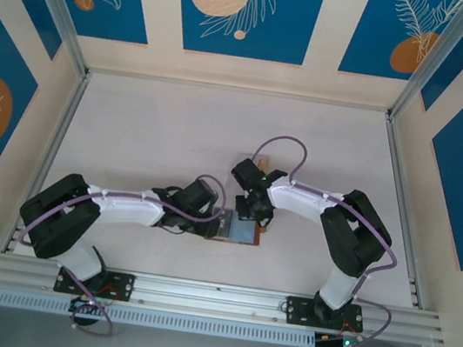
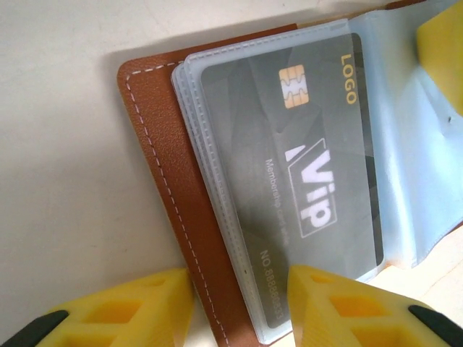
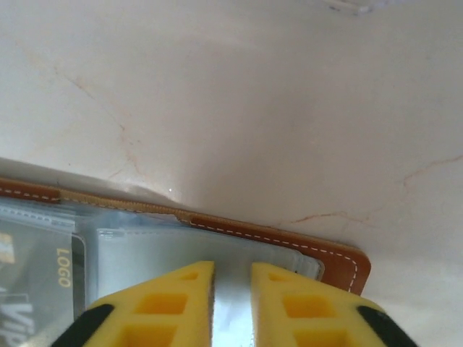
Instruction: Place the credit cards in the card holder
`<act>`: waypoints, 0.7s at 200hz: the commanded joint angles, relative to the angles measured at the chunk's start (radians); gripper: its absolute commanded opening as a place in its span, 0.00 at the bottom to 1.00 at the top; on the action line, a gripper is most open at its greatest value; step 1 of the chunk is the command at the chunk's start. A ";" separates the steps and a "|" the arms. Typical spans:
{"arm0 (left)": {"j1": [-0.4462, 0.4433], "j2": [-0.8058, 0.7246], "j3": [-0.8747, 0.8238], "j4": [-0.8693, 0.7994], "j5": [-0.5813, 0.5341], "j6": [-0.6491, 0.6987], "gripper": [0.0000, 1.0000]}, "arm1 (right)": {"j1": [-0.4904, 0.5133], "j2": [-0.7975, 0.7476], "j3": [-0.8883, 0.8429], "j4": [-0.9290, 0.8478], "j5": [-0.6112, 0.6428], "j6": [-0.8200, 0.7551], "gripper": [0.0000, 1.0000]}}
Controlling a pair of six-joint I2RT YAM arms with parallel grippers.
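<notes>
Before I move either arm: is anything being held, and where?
Not certain: the right gripper sits nearly shut around clear sleeves at the wallet corner; left gripper straddles the wallet edge, contact unclear.

Lying opened flat on the bench, near its middle: card holder of reddish-brown leather with pale stitching along the rim, grey-blue inside. Bound inside, fanned slightly at the edges: a stack of clear plastic sleeves. Seen through the uppermost sleeve: one dark grey credit card, face up, with gold chip, gold "LOGO" and white "VIP" lettering, long edge parallel to the stitched cover edge.
</notes>
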 commanded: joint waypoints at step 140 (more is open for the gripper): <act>-0.004 0.083 -0.071 0.083 0.010 -0.012 0.39 | 0.021 -0.042 0.129 -0.061 -0.215 0.036 0.00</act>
